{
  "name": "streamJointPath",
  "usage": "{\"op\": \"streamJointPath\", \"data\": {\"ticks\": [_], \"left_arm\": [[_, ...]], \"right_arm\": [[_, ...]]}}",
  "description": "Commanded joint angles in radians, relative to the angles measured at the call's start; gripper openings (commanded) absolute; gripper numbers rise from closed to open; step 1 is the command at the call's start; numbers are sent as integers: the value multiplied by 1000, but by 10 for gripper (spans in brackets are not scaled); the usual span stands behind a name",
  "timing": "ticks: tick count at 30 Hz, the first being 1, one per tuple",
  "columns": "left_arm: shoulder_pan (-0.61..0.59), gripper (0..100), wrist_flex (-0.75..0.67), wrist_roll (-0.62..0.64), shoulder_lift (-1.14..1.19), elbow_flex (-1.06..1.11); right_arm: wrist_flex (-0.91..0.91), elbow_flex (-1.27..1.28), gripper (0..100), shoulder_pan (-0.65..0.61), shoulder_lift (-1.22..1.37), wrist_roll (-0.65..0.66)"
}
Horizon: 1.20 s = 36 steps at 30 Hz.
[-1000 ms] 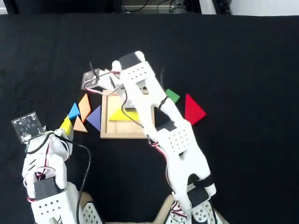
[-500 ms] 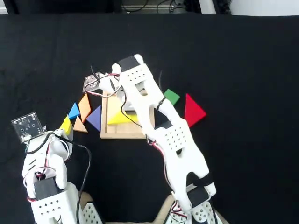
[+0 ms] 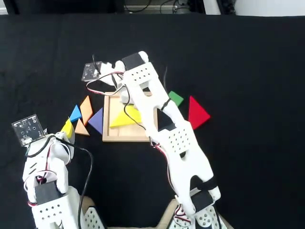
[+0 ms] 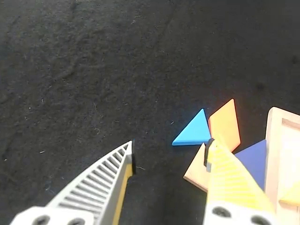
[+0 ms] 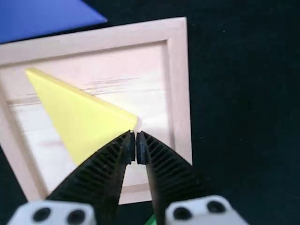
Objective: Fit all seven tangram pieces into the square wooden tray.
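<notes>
Right gripper [image 5: 136,140] hangs over the tray [image 5: 178,84], fingers closed to a sliver at a corner of the yellow triangle [image 5: 79,119] lying inside; whether they nip it is unclear. Off to the tray's side, the left gripper [image 4: 169,149] gapes wide near the light blue triangle [image 4: 194,131]. The high view adds 2 pieces right of the tray: a green piece [image 3: 176,98] and a red triangle [image 3: 197,112].

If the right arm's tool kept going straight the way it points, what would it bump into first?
Probably the yellow triangle's corner inside the wooden tray, though depth is unclear.
</notes>
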Motion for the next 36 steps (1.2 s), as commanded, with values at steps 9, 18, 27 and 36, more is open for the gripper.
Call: {"op": "streamJointPath", "data": {"ticks": [9,18,27,36], "left_arm": [[12,256,-20,6,-3,-2],[12,256,-48,6,-3,8],[12,256,-48,6,-3,10],[12,256,-48,6,-3,10]], "right_arm": [[-63,-79,11,8,79,-51],[124,-79,11,3,81,-46],[150,-25,11,-12,79,-51],[150,255,11,-52,-82,-46]]}}
